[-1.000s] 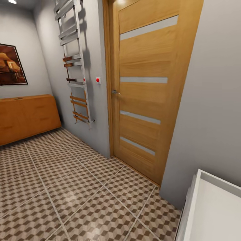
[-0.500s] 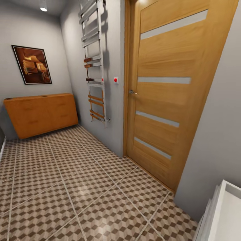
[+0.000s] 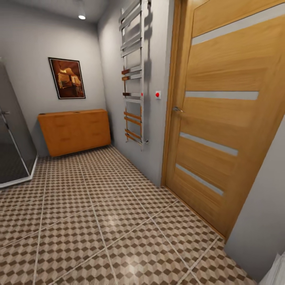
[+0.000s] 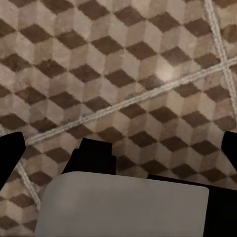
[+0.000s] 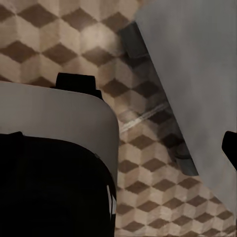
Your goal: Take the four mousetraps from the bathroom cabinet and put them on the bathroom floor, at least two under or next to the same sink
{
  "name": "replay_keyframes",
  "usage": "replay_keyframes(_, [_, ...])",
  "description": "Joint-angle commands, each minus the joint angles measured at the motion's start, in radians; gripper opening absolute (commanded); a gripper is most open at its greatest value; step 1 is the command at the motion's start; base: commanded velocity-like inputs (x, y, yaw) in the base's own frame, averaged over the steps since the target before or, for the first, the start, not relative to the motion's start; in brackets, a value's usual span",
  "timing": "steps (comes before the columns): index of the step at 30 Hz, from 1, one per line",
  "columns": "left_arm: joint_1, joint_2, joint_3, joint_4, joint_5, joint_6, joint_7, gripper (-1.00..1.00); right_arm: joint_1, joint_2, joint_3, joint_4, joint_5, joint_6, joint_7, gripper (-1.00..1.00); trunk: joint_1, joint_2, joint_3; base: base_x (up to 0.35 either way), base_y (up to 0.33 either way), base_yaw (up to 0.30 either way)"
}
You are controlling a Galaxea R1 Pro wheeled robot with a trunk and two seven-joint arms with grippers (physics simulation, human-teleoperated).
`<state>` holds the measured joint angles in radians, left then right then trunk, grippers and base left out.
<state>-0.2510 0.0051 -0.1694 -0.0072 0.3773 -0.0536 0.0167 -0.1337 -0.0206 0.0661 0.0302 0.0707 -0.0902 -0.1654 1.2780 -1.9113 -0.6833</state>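
Cabinet (image 3: 75,130) — low, orange-brown, against far wall; cube-patterned bathroom floor (image 3: 118,221) — spreads before it.

Our head camera has swung left. The cabinet (image 3: 74,131) now sits nearer mid-view, with the framed picture (image 3: 67,78) fully in sight above it. A glass shower enclosure (image 3: 14,130) has come in at the left edge. The white unit at lower right has nearly slid out.

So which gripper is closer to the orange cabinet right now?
Left, probably, marginally: the cabinet stands far ahead, leftward. The left gripper and right gripper both hang over floor tiles, nowhere near it.
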Motion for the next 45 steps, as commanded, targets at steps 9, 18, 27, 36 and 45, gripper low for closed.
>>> replay_keyframes(9, [-0.001, -0.004, -0.007, 0.002, 0.009, -0.001, -0.005, 1.0, -0.001, 0.001, 0.006, 0.003, 0.007, -0.003, -0.005, 1.0, 0.0, 0.0, -0.001, 0.0, 0.0, 0.3])
replay_keyframes(18, [-0.001, -0.006, -0.007, 0.003, 0.009, -0.001, -0.006, 1.0, -0.001, 0.002, 0.006, 0.003, 0.007, -0.003, -0.005, 1.0, 0.0, 0.0, -0.001, 0.0, 0.0, 0.3])
replay_keyframes(27, [-0.001, -0.007, -0.007, 0.003, 0.009, 0.0, -0.006, 1.0, -0.001, 0.002, 0.006, 0.003, 0.007, -0.004, -0.005, 1.0, 0.0, 0.0, -0.001, 0.0, 0.0, 0.3])
replay_keyframes(36, [-0.001, -0.007, -0.007, 0.003, 0.009, 0.0, -0.006, 1.0, -0.001, 0.002, 0.006, 0.003, 0.008, -0.005, -0.005, 1.0, 0.0, 0.0, -0.001, 0.0, 0.0, 0.3])
replay_keyframes(45, [-0.001, -0.005, -0.007, 0.003, 0.009, 0.002, -0.004, 1.0, -0.001, 0.002, 0.006, 0.002, 0.007, -0.002, -0.006, 1.0, 0.0, 0.0, -0.001, 0.171, 0.0, 0.118])
